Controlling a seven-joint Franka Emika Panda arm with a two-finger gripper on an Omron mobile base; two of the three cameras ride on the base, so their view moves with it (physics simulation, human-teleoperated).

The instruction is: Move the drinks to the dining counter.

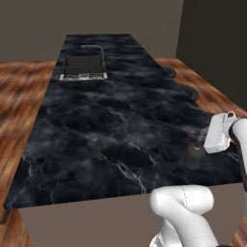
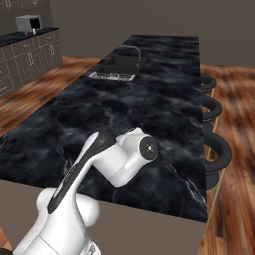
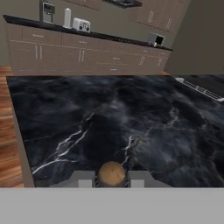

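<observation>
The dining counter (image 1: 106,125) is a long black, white-veined marble top with an inset sink (image 1: 84,67) and faucet at its far end. Near its front right corner my gripper (image 1: 198,143) is shut on the neck of a dark round-bodied bottle (image 1: 194,159), one of the drinks. The bottle stands upright, low over the marble; I cannot tell whether it touches. In the hand view its round brown top (image 3: 111,173) sits between my two fingers (image 3: 83,178), with the dining counter (image 3: 109,113) stretching ahead. My own arm blocks the bottle in the right base view.
Dark stools (image 2: 215,107) line the right side of the dining counter (image 2: 164,94). A separate worktop with brown cabinets carries a grey toaster oven (image 2: 28,23); in the hand view it holds a toaster (image 3: 81,25) too. Wooden floor surrounds the island.
</observation>
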